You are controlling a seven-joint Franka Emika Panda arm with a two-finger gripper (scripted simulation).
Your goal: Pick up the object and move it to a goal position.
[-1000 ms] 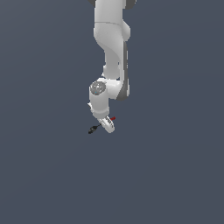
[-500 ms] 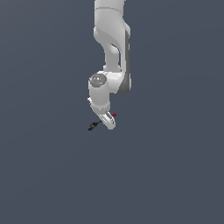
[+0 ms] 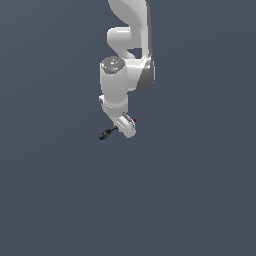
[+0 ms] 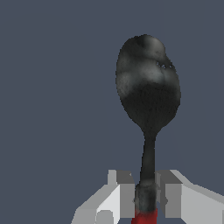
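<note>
The object is a tiny thin tool with a black bulbous tip [image 3: 104,134] and a red end [image 3: 134,120]. In the exterior view it sticks out on both sides of my white gripper [image 3: 126,128], black tip toward that view's left. In the wrist view the black spoon-like tip [image 4: 148,89] fills the middle and the thin black neck runs down between my two fingers [image 4: 124,194], with the red shaft [image 4: 144,217] just showing at the picture's edge. The gripper [image 4: 145,197] is shut on the tool's neck. The tool hangs in mid-air with the gripper.
The white arm [image 3: 125,65] comes down from the top of the exterior view. Behind it is only a plain dark grey-blue background [image 3: 50,200]; no goal marker shows in either view.
The arm has risen in the exterior view with the tool in the gripper. The wrist has turned a little, and the tool stays held the same way.
</note>
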